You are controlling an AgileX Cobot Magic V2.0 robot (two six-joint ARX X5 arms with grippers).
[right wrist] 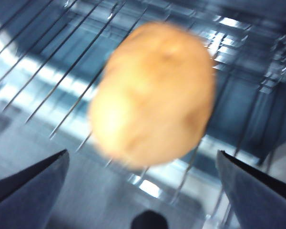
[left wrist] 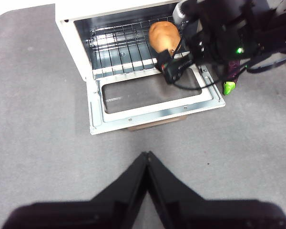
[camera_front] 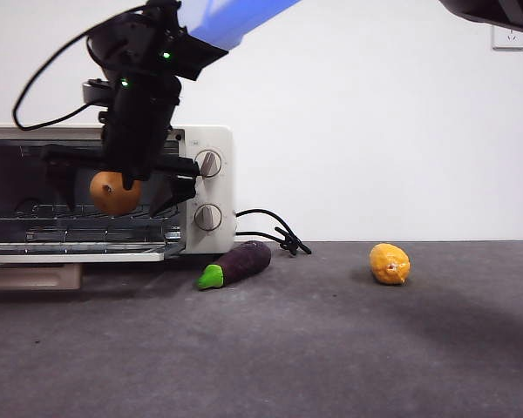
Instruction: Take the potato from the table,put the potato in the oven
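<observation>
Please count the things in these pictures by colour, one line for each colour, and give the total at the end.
Orange-tan: 1, the smooth oval potato at the open oven mouth, between the right gripper's spread jaws.
Yellow: 1, the small lemon-like fruit on the table.
Purple: 1, the eggplant with a green cap.
Cream-white: 1, the boxy toaster oven, door open.
Total: 4.
</observation>
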